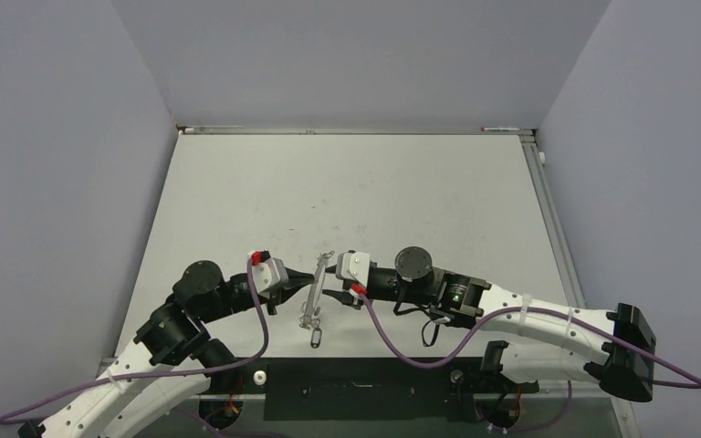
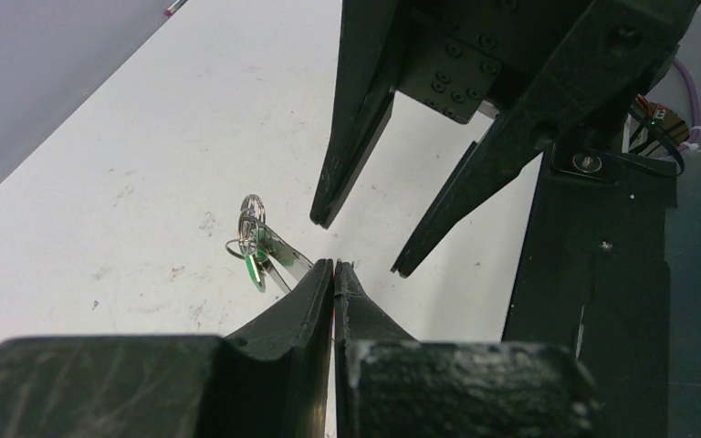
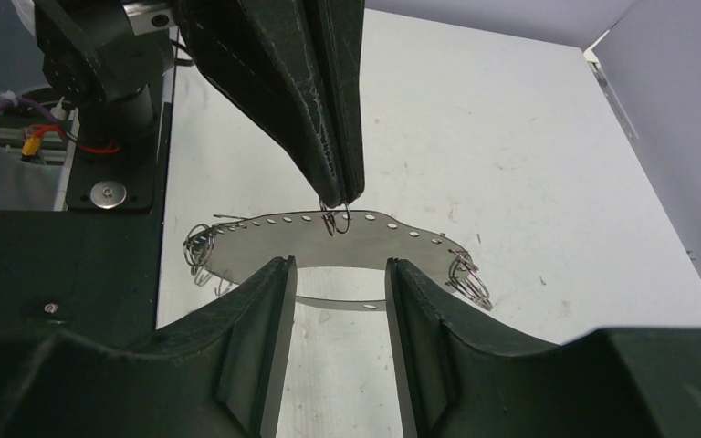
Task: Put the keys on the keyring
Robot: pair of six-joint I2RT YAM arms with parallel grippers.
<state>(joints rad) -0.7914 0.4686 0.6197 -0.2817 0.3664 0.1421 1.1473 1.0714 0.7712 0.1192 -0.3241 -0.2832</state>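
A metal strip (image 3: 402, 233) stands between left pincer (image 3: 336, 196) and right pincer (image 3: 338, 269).

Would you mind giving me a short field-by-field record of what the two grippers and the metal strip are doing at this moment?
left gripper: shut, pinching a small wire ring at the strip's upper edge
right gripper: open, one finger on each side of the strip's middle, not closed on it
perforated metal strip: silvery, with a row of holes, raised above the table
wire rings: bunched at both ends of the strip
keys: none clearly told apart in these views
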